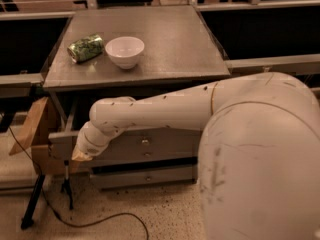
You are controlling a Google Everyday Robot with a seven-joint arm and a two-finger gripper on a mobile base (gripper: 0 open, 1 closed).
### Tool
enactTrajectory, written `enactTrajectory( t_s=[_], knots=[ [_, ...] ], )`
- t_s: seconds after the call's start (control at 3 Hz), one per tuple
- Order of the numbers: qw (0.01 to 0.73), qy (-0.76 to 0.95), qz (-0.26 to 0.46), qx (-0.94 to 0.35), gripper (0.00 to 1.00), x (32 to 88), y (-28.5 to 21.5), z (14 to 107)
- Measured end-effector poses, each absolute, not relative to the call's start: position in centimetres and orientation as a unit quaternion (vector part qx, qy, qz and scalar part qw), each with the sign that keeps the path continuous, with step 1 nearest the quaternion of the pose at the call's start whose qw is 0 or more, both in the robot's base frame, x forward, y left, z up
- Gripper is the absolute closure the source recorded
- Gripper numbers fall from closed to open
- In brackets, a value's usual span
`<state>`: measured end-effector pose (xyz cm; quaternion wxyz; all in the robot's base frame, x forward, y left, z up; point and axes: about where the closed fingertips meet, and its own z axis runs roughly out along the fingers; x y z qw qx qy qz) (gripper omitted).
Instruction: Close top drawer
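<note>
The top drawer (pixel 165 143) is a wide grey drawer under the tabletop, pulled well out, with a small brass fitting at the middle of its front panel. My white arm reaches across it from the right. My gripper (pixel 82 155) is at the left end of the drawer's front panel, its tan tip against the panel's lower left edge.
A metal table (pixel 170 44) carries a green can (pixel 85 48) lying on its side and a white bowl (pixel 125 51). A lower grey drawer front (pixel 150 176) sits beneath. A tan wooden piece (pixel 35 129) and a black stand (pixel 35 204) with a cable are at the left.
</note>
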<state>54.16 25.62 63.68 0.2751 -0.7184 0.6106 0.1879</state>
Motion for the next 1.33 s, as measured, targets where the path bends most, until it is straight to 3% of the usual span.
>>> enactTrajectory(
  t_s=[1.0, 1.33],
  knots=[
    [0.285, 0.619, 0.180, -0.710, 0.00, 55.4, 26.9, 63.3],
    [0.289, 0.622, 0.177, -0.706, 0.00, 56.0, 27.4, 63.3]
  ],
)
